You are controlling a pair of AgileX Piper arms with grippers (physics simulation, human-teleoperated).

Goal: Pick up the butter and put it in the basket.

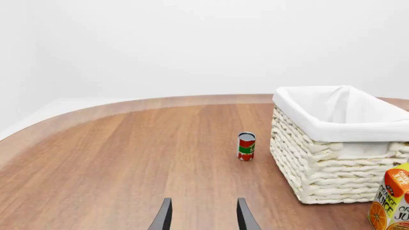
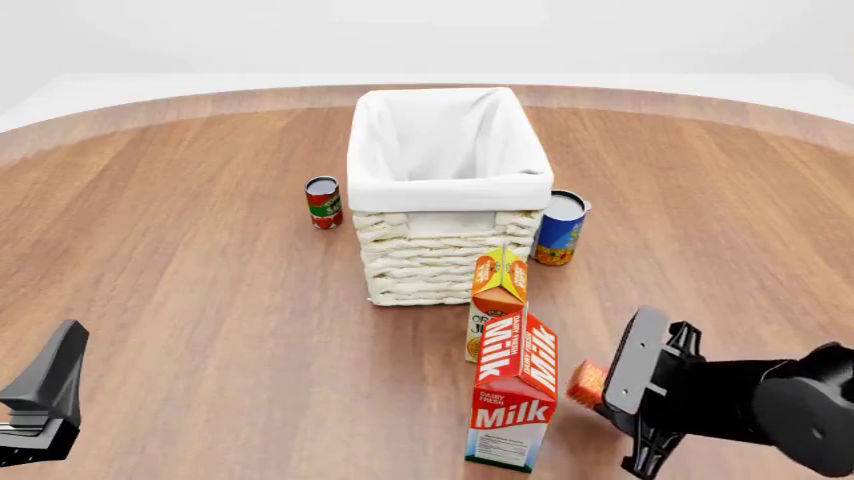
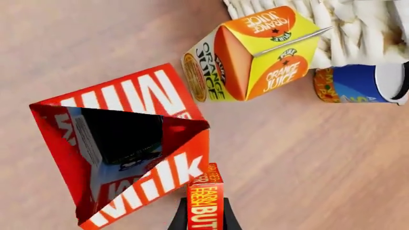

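Note:
The butter (image 3: 206, 199), a small red-orange box with white lettering, sits narrow side up between the two dark fingers of my right gripper (image 3: 204, 221), which is shut on it. In the front view the butter (image 2: 585, 383) shows just right of the milk carton (image 2: 514, 395), half hidden by the right gripper. I cannot tell whether it rests on the table. The cream wicker basket (image 2: 447, 255) with its white liner stands beyond the cartons, mid-table. My left gripper (image 1: 203, 218) is open with nothing between its fingers and hangs near the front left corner (image 2: 51, 390).
An orange juice carton (image 2: 497, 290) stands between the milk carton and the basket. A small red can (image 2: 323, 202) is left of the basket, a blue can (image 2: 561, 228) right of it. The milk carton (image 3: 128, 143) almost touches the butter.

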